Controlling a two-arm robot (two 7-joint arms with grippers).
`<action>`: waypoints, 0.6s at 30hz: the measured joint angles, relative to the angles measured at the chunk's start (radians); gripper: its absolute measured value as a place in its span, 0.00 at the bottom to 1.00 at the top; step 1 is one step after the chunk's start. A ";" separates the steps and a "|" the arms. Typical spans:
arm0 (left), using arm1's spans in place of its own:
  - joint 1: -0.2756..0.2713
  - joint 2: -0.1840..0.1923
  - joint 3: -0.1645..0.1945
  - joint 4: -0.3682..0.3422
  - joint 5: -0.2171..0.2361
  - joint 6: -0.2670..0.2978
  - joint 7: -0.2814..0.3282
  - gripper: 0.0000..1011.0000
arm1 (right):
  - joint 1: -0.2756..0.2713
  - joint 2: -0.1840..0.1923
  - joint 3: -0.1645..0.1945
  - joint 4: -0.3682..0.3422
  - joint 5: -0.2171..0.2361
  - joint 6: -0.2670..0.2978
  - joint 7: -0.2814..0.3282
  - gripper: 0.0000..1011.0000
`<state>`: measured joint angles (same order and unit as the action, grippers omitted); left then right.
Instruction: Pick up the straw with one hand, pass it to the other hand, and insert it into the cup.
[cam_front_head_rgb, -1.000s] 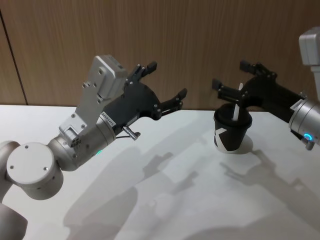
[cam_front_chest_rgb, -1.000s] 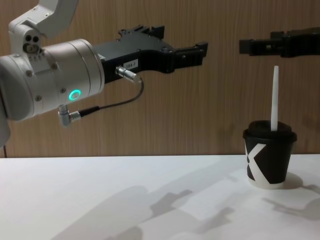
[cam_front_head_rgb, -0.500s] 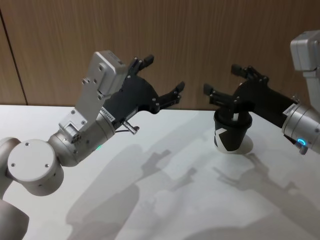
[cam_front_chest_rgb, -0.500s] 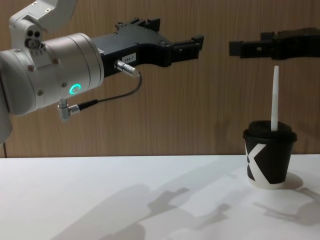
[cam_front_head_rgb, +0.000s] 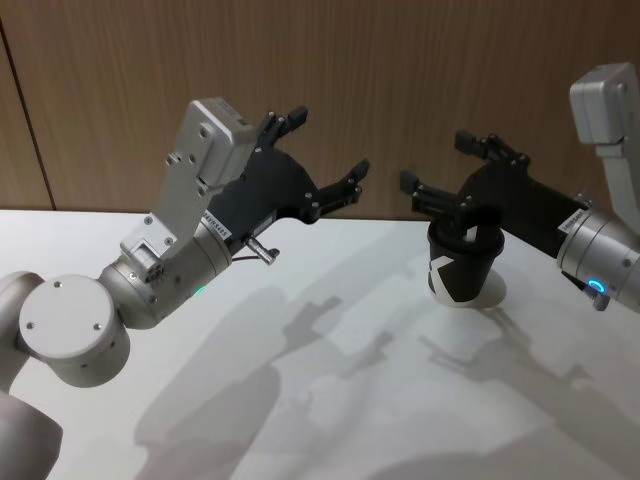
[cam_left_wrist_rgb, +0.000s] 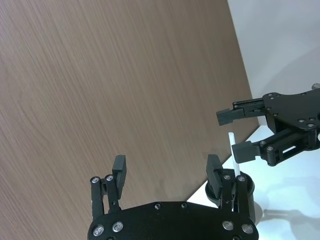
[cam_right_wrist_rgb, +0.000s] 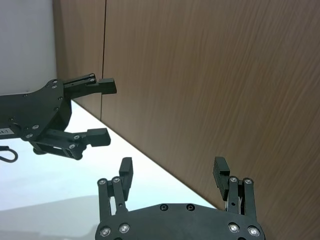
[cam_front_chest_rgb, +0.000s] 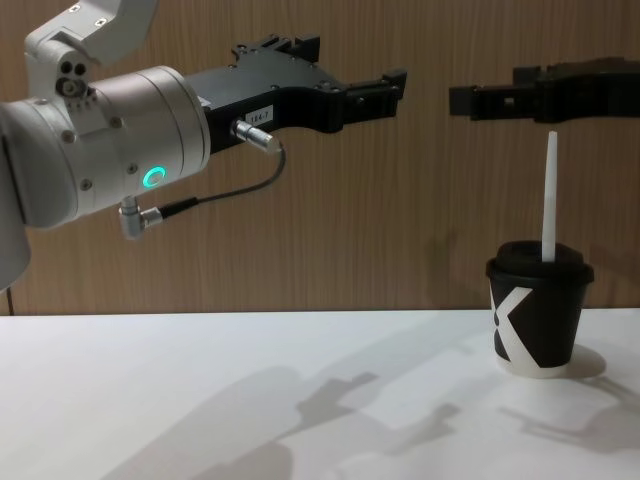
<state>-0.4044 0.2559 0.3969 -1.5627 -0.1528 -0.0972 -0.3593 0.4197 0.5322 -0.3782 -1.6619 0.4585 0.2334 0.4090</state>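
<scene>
Right gripper (cam_front_head_rgb: 447, 166): raised above the cup, fingers spread apart, nothing held between them. Seen in the chest view (cam_front_chest_rgb: 500, 95) as a black bar entering from the right edge, just above the tip of the straw and apart from it. Seen in the left wrist view (cam_left_wrist_rgb: 235, 134) with the straw tip between its two fingers, untouched by either.

Left gripper (cam_front_head_rgb: 325, 150): raised well above the surface, left of the cup and well apart from it, fingers spread, empty. Seen in the chest view (cam_front_chest_rgb: 375, 88) with silver wrist, green ring light and thin black cable, pointing toward the right gripper at about the same height. Seen in the right wrist view (cam_right_wrist_rgb: 100, 110) against the wood wall.

Straw (cam_front_chest_rgb: 548, 195): white, upright, lower end through the lid of the cup, upper part standing free above it. In the head view, probably hidden behind the right gripper.

Cup (cam_front_chest_rgb: 538, 312): black, white X-like mark, domed black lid, upright on the white surface (cam_front_chest_rgb: 250, 400) at the right side, below the right gripper.
</scene>
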 joint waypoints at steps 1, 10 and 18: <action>0.000 0.000 0.000 0.000 0.000 0.000 0.000 0.99 | 0.000 0.000 0.000 0.000 0.000 0.000 0.000 0.99; -0.003 -0.003 -0.001 0.005 0.002 -0.001 -0.003 0.99 | 0.000 -0.002 -0.002 -0.002 -0.003 0.003 -0.002 0.99; -0.004 -0.004 -0.002 0.007 0.003 -0.002 -0.005 0.99 | 0.000 -0.002 -0.003 -0.003 -0.005 0.004 -0.003 0.99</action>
<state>-0.4080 0.2517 0.3950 -1.5558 -0.1499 -0.0994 -0.3640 0.4197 0.5298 -0.3808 -1.6644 0.4537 0.2373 0.4062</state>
